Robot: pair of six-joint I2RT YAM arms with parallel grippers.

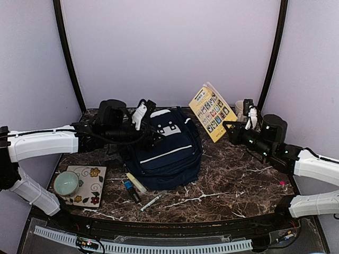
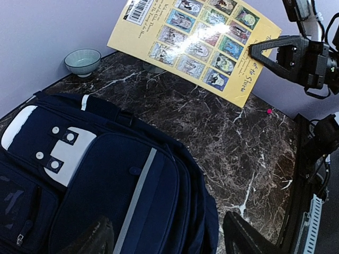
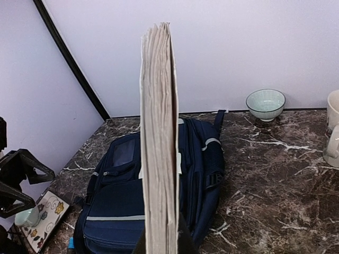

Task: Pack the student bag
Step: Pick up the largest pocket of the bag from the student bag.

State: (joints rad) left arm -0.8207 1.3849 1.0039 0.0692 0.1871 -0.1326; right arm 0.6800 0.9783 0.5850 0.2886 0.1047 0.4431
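right pincer [image 1: 228, 128] — pinching book [image 1: 212, 111] by corner, clear of counter [image 1: 233, 180], likely for bagging | left pincer [image 2: 169, 238] — spread, student bag [image 1: 167, 151] just beneath

A book [image 3: 159, 143] stands edge-on at centre, navy student bag [image 3: 116, 206] behind toward 7 o'clock, pale bowl [image 3: 265, 103] at 2 o'clock.

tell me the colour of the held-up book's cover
Yellow, with a grid of small picture panels; the thin paperback book shows best in the left wrist view.
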